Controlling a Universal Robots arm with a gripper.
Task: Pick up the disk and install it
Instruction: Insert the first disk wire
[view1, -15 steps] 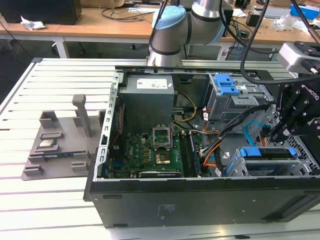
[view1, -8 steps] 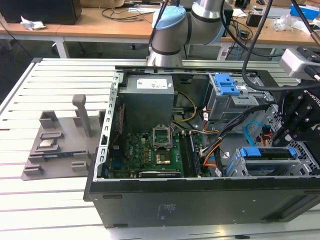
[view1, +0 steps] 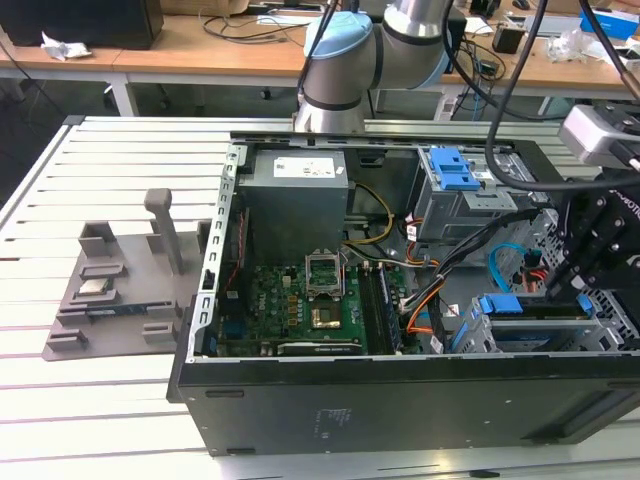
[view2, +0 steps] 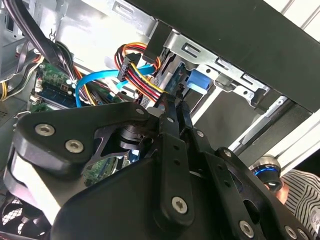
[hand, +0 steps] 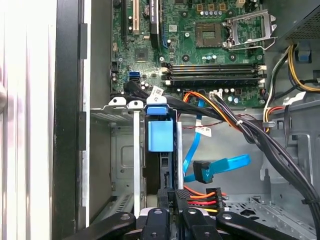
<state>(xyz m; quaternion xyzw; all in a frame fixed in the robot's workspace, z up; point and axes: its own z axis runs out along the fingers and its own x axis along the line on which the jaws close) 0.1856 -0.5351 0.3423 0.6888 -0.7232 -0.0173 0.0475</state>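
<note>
The disk (view1: 535, 306) stands on edge in the drive bay at the near corner of the open computer case (view1: 400, 400), on the exterior view's right, its blue carrier showing along the top. My black gripper (view1: 553, 295) reaches down onto it from above. In the first wrist view the disk (hand: 161, 137) sits between the bay's silver rails, and the gripper (hand: 175, 196) is at its near end. In the second wrist view the gripper (view2: 176, 104) has its fingers drawn close together on the edge of the disk (view2: 198, 80).
Red, orange and yellow power wires (hand: 202, 196) and a blue data cable (hand: 220, 165) lie right beside the fingers. A grey cage with a blue latch (view1: 455, 170) stands behind. The motherboard (view1: 300, 300) fills the case's middle. A grey fixture (view1: 120, 280) sits outside. A person's striped sleeve (view2: 300, 195) is close.
</note>
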